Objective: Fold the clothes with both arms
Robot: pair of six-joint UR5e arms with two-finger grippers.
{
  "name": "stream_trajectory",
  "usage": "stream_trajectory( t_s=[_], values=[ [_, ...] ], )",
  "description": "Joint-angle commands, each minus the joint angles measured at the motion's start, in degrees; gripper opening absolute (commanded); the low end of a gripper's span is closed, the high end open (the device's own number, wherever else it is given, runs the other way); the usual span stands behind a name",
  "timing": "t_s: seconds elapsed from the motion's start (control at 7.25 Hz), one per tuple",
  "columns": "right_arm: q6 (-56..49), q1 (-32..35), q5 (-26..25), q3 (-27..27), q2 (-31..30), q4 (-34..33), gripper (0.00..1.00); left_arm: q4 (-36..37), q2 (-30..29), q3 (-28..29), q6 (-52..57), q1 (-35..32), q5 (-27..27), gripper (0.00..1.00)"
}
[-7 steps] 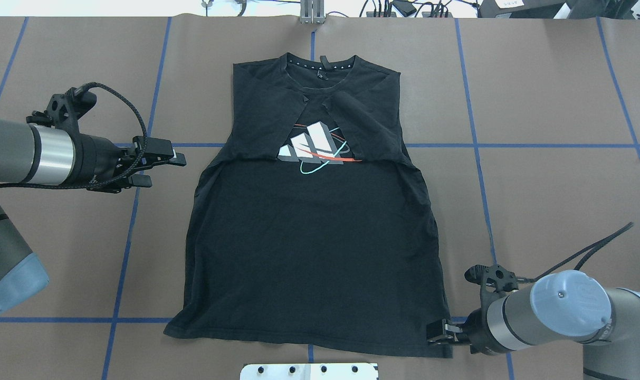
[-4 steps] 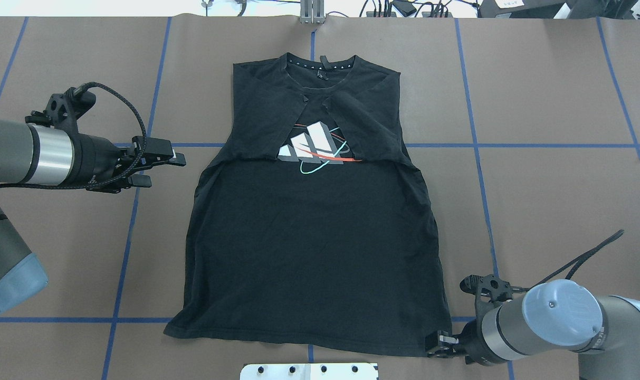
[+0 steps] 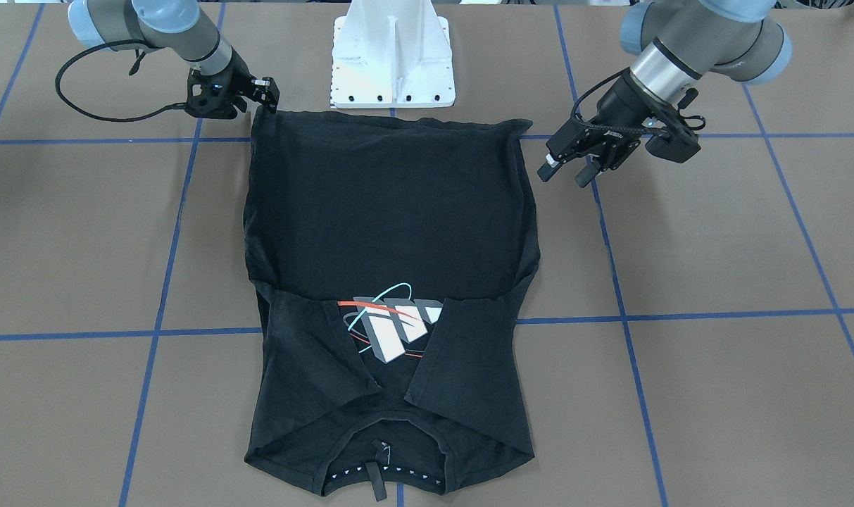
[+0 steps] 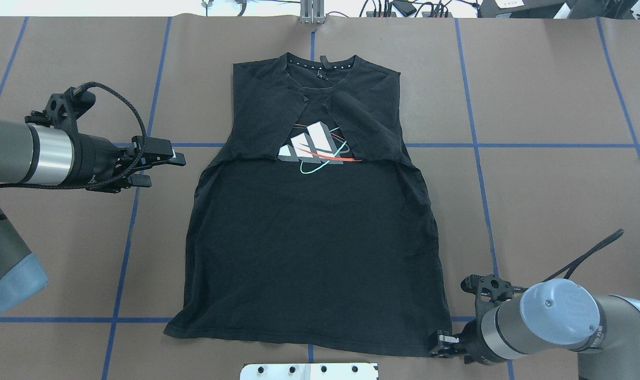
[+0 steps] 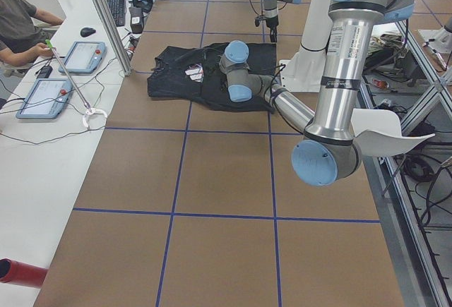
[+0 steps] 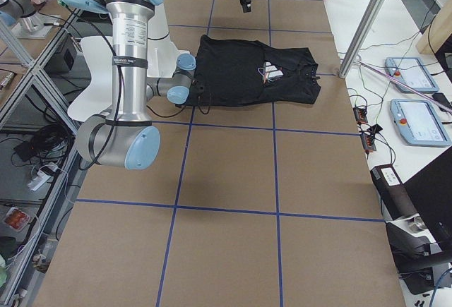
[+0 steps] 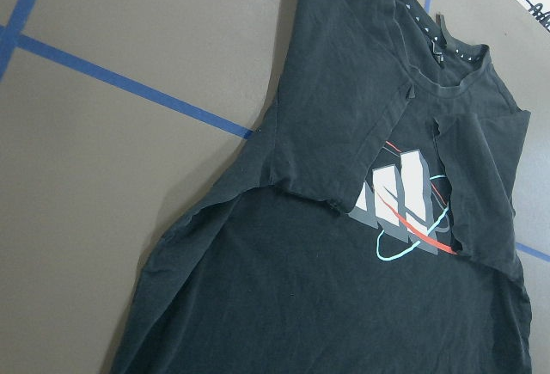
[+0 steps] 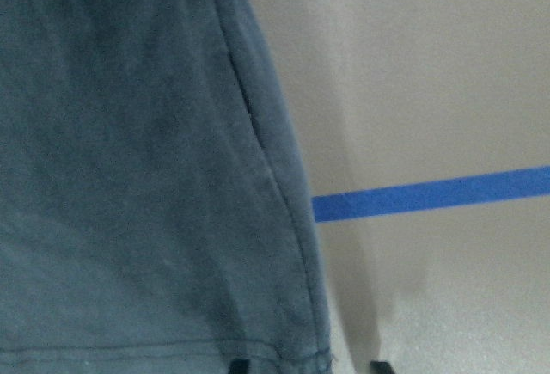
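On the table's middle lies the shirt (image 4: pixel 309 253), flat, print side up, collar at the far edge, hem toward the white base (image 3: pixel 393 63). Both sleeves are folded in over the chest, two black wedges covering the edges of the print (image 4: pixel 312 148): grey-white blocks, a red loop and a teal one. Around it is a brown matte table (image 4: pixel 552 211), gridded with blue tape (image 4: pixel 478 174). Off to the side there's a bench with tablets (image 5: pixel 85 56) and a person (image 5: pixel 21 17) seated at it.

The left gripper (image 4: pixel 165 170) hovers over bare table beside the shirt, level with the print and clear of the cloth, fingers spread, with a braided black cable (image 4: pixel 124 103) looping over its wrist. The right gripper (image 4: pixel 440 344) is down at the hem corner, its fingers in plain view from overhead, clear of its arm's blue cap (image 4: pixel 560 311). Its wrist view shows the two tips apart, one over cloth, one over table, the stitched corner flat between them. The fabric is soft and dull, lightly wrinkled along the sides.
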Motion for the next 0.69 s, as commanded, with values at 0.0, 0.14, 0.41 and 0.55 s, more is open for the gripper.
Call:
stream_trajectory(
  t_s=[0.0, 0.14, 0.41, 0.55],
  values=[
    [0.00, 0.14, 0.13, -0.02, 0.09, -1.57, 0.54, -0.01, 0.00, 0.00, 0.00, 0.00, 0.09, 1.00],
    [0.00, 0.05, 0.30, -0.01, 0.18, -1.67, 0.54, -0.01, 0.00, 0.17, 0.09, 0.00, 0.18, 1.00],
    [0.00, 0.05, 0.57, -0.01, 0.18, -1.67, 0.50, 0.08, 0.00, 0.18, 0.18, 0.00, 0.18, 1.00],
    [0.00, 0.05, 0.66, -0.01, 0.18, -1.67, 0.49, 0.08, 0.00, 0.00, 0.18, 0.00, 0.18, 1.00]
  ],
)
